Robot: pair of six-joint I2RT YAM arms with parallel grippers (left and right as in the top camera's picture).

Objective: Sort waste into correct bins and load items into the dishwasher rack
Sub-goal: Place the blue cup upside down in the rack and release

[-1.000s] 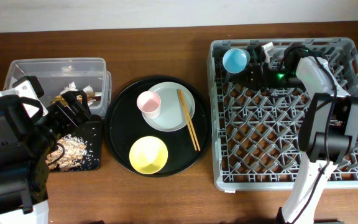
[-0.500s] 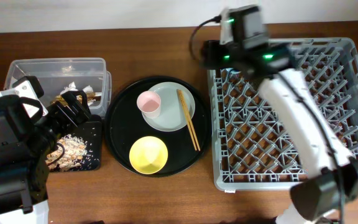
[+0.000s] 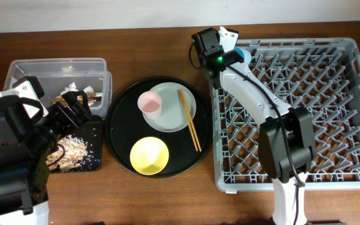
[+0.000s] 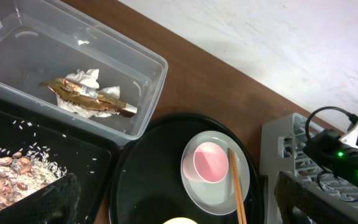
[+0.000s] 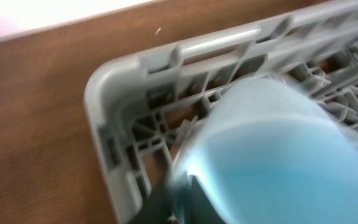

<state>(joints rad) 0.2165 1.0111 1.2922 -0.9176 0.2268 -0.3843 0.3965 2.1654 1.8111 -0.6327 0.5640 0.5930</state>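
Note:
The grey dishwasher rack stands on the right. My right gripper is at its back left corner, shut on the blue cup, which fills the right wrist view just over the rack corner. The pink cup, the chopsticks and the grey-green plate lie on the round black tray, with the yellow bowl in front. The tissue and the gold-brown wrapper lie in the clear tub. Food scraps lie in the black tray. My left gripper is open above that tray.
The wall edge runs along the back of the wooden table. The rack's front edge is near the table front. The left arm's body covers the table's front left.
My right arm has shifted at the rack's back left corner, with the blue cup staying near that corner. The left arm has not moved.

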